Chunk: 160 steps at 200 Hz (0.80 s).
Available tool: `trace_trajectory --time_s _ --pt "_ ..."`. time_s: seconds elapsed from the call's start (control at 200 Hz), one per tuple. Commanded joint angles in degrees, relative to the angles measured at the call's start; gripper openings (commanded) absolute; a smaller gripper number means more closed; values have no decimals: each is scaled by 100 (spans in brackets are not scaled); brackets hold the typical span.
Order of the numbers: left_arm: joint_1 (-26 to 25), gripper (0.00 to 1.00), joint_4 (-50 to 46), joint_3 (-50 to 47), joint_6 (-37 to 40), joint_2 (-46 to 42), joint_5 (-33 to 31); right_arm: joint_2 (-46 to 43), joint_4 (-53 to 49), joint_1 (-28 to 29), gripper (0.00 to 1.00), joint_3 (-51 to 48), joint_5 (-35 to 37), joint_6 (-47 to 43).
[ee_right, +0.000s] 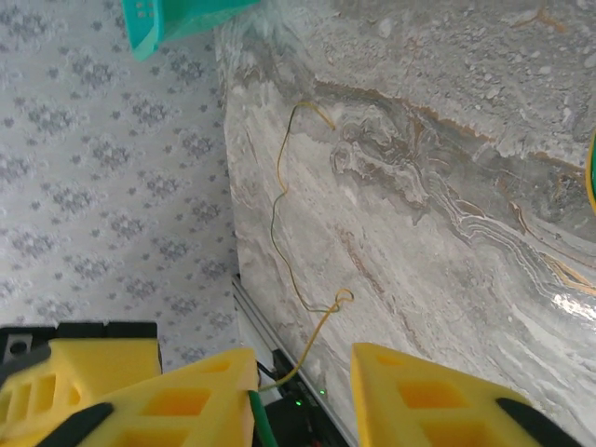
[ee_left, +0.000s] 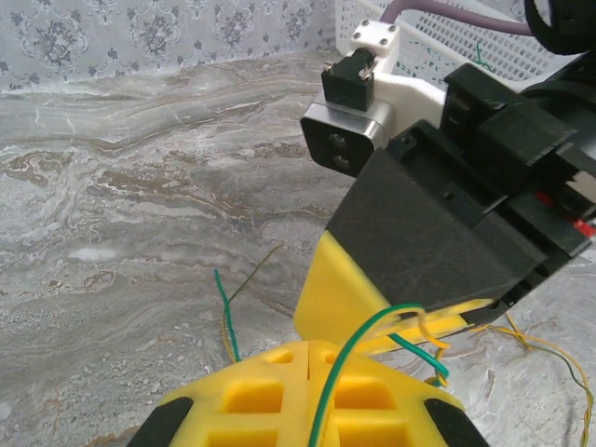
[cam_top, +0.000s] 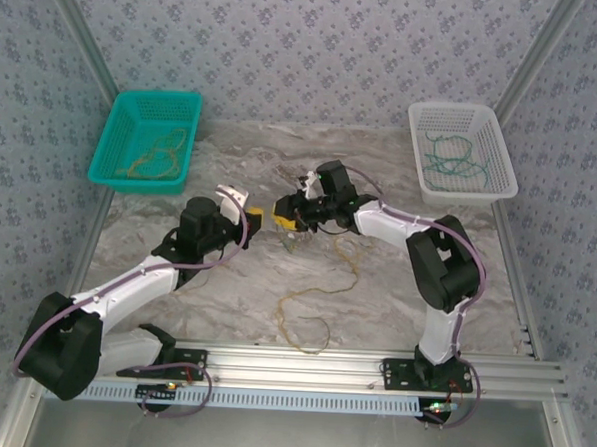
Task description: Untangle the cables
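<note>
Two baskets are being used for sorting in the top view: orange-tan strands (cam_top: 152, 162) are being kept in the teal basket (cam_top: 106, 141), green strands (cam_top: 452, 157) in the white basket (cam_top: 504, 159), while the left gripper (cam_top: 251, 217) and right gripper (cam_top: 282, 215) are being held tip to tip over the cables (cam_top: 305, 294) on the desk (cam_top: 234, 305), probably to draw strands apart. From the left wrist, a green cable (ee_left: 349, 345) is being pinched by closed jaws. From the right wrist, the jaws are being held apart, gripping nothing, an orange-tan cable (ee_right: 274, 219) trailing beyond.
</note>
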Motion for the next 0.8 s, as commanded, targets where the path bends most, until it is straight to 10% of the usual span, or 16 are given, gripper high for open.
trace_trajectory --time_s 0.0,0.205,0.795 --pt "-37 0 173 -26 32 -107 100 153 109 -16 23 146 -32 138" --pt "-30 0 206 -104 28 -182 -89 -23 120 -143 0 -26 94 88" --pt "858 0 688 -341 -475 -918 -1107 -2309 -151 -2202 0 -1535 1585 -125"
